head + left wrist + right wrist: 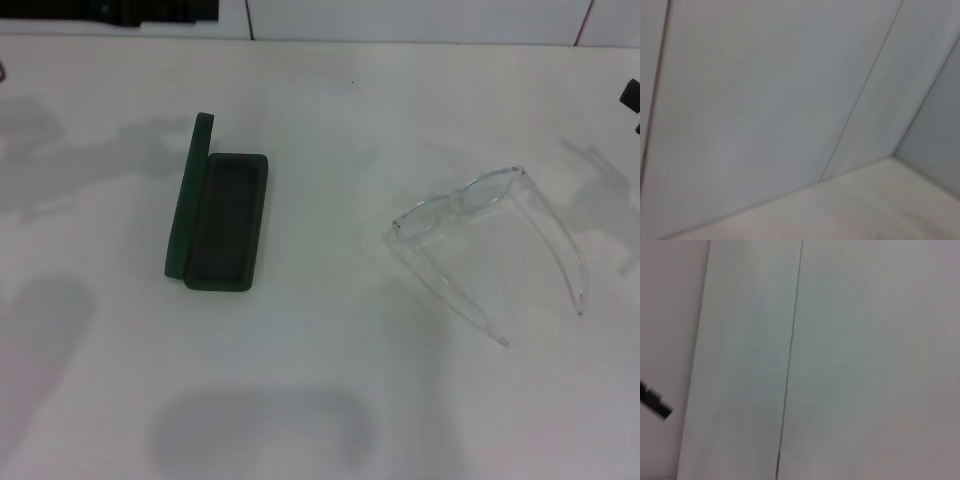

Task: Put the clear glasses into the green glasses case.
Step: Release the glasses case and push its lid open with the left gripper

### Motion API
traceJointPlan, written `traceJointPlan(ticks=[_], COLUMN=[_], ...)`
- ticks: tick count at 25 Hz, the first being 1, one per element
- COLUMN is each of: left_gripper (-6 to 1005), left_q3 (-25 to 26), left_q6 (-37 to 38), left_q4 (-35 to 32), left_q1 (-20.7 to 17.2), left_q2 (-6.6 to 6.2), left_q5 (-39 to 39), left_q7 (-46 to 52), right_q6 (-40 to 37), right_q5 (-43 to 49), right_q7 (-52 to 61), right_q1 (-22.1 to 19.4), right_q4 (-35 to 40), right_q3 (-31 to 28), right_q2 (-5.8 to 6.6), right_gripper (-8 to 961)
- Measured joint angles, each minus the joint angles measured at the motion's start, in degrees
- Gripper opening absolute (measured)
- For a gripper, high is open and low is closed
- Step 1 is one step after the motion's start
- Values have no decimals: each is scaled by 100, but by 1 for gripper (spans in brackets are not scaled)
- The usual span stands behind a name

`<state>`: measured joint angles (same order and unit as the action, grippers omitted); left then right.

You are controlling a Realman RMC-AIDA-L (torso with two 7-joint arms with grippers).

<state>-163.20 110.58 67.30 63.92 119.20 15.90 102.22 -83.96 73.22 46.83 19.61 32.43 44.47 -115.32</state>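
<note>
I start at the grippers, and there is little to report. At the right edge of my head view a small dark part (630, 96) pokes in above the white table (330, 400); it looks to belong to the right arm, but I cannot tell what part it is. Neither gripper's fingers show in any view, so I cannot say whether either is spread or pressed together. The left wrist camera gives me only pale wall panels (765, 100) with thin seams, meeting a light surface lower in the picture. The right wrist camera gives me more pale panelling (865, 360) with one dark seam, and a small black shape (655, 401) at the picture's edge that I cannot identify.

Out on the table, the clear glasses (487, 240), colourless transparent plastic with two separate lenses and long thin arms, lie on the right side with both arms unfolded and pointing toward me, the lenses on the far side. Nothing touches them.

Well apart, on the left side, sits the green glasses case (218, 215), a dark green rectangular hard case with rounded corners. It is open: the lid stands up along its left edge, and the darker grey-green lined tray faces upward with nothing in it.
</note>
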Motion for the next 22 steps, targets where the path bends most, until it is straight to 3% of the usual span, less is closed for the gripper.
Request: traceJointPlan(ticks=[7, 14, 22], left_gripper=[703, 702, 701], left_q3=[-1, 0, 0], left_q6=[-493, -575, -1312], left_q4=[129, 170, -258], left_q1=[595, 1003, 1244], left_q2=[40, 36, 49], left_q5=[-1898, -2628, -3695], left_q7=[388, 737, 1120], right_q6=[273, 432, 381], right_q5=[66, 236, 286], right_q7=[-49, -72, -77], right_q1=[178, 328, 332], right_q4=[-22, -44, -45], right_q3=[55, 86, 88], right_q2=[-3, 1, -16], right_gripper=[873, 873, 873])
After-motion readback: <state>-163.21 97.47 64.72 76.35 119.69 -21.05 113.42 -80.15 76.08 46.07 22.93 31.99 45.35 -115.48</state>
